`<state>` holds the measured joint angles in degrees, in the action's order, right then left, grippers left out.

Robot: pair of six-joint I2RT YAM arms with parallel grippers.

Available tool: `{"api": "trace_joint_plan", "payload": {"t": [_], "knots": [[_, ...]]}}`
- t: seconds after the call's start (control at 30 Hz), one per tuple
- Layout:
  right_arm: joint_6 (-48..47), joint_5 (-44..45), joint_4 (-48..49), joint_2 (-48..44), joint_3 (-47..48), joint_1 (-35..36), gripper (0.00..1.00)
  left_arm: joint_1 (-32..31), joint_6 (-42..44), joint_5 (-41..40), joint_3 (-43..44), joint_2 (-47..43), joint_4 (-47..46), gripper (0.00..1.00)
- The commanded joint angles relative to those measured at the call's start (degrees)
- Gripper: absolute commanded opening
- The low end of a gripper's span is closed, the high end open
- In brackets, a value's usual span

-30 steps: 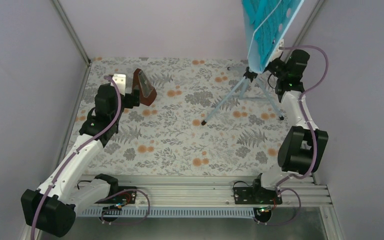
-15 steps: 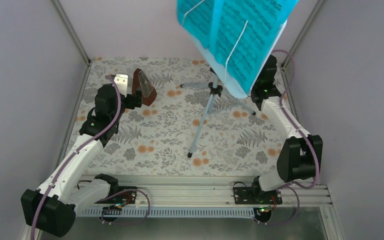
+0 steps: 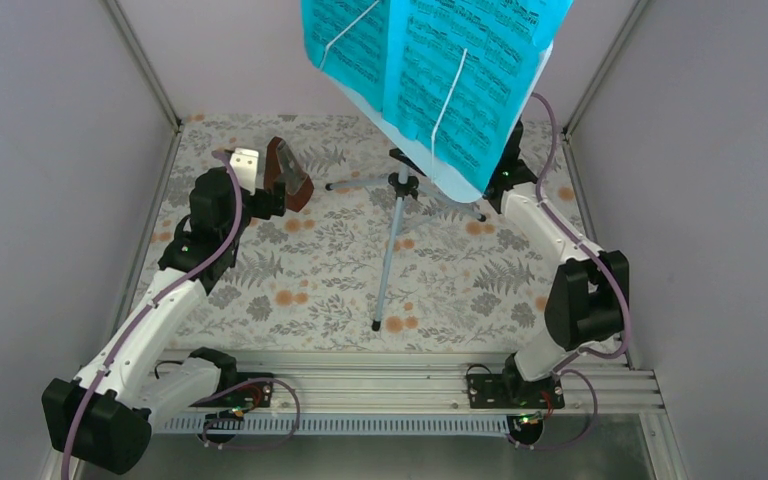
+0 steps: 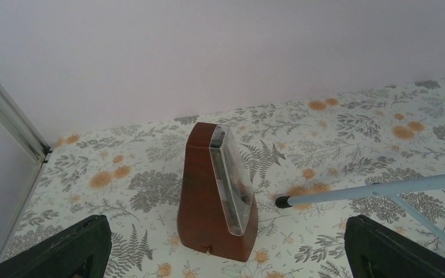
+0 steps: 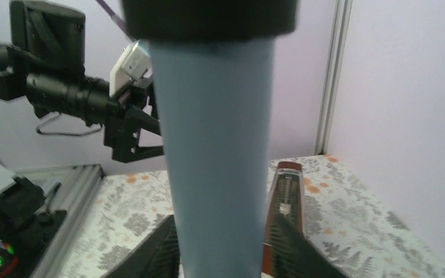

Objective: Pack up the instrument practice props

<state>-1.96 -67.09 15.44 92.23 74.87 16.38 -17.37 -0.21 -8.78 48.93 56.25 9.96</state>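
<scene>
The reddish-brown metronome (image 3: pixel 285 175) stands upright at the back left of the floral cloth. My left gripper (image 3: pixel 266 198) is open just in front of it, and its fingers (image 4: pixel 64 252) are higher up, short of the metronome (image 4: pixel 217 191). My right gripper (image 3: pixel 503 178) is opening around the pale blue pole (image 5: pixel 217 162) of the music stand (image 3: pixel 388 255). Its silver tripod legs spread over the table's middle. The teal sheet of music (image 3: pixel 440 70) rests on the stand's desk, high at the back, and hides most of the right gripper. One tripod foot (image 4: pixel 282 201) lies right of the metronome.
Purple walls close in the back and both sides, with metal corner posts (image 3: pixel 145 70) (image 3: pixel 590 70). An aluminium rail (image 3: pixel 380 385) carrying the arm bases runs along the near edge. The left arm (image 5: pixel 64 87) shows in the right wrist view.
My right arm has swung the music stand leftward from the back right corner. The sheet has turned to face the camera and the tripod legs now reach mid-table. The left arm has not moved.
</scene>
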Motion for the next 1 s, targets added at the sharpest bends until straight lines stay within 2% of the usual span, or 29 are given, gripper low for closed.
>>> {"api": "trace_joint_plan", "payload": {"t": [0.0,0.07,0.17,0.27,0.4,0.47,0.57,0.67,0.83,0.97], "knots": [[1.8,1.3,-0.3,0.7,-1.9,-0.1,0.42,0.2,1.0,1.0,0.3,-1.1,-1.3,1.0],[3.4,2.9,2.3,-0.8,-4.5,-1.1,0.51,0.2,1.0,1.0,0.3,-1.0,-1.3,1.0],[7.5,7.3,6.3,-4.0,-9.3,-3.1,0.77,0.1,1.0,1.1,0.4,-0.7,-1.2,1.0],[11.7,10.8,7.4,-7.0,-13.0,-6.0,0.87,0.1,1.0,1.1,0.4,-0.9,-1.2,1.0],[15.2,17.9,4.1,-11.7,-17.1,-10.0,0.88,0.0,0.9,0.8,0.6,-1.8,-1.1,1.0],[16.8,24.5,1.3,-14.9,-18.7,-11.2,0.88,0.0,0.8,0.5,0.6,-2.3,-0.9,1.0],[19.9,37.9,-7.8,-20.2,-19.9,-11.4,0.88,0.0,0.5,-0.4,1.0,-3.2,-0.3,1.0],[28.6,47.3,-17.1,-26.6,-22.8,-11.1,0.88,0.0,0.2,-1.3,1.5,-3.7,0.4,1.0],[36.4,55.9,-23.6,-33.9,-30.5,-1.7,0.85,0.0,0.1,-2.3,1.8,-4.5,1.0,1.0],[43.1,57.1,-20.0,-38.2,-39.3,6.0,0.82,0.0,-0.2,-1.9,2.0,-5.2,1.2,1.0]]}}
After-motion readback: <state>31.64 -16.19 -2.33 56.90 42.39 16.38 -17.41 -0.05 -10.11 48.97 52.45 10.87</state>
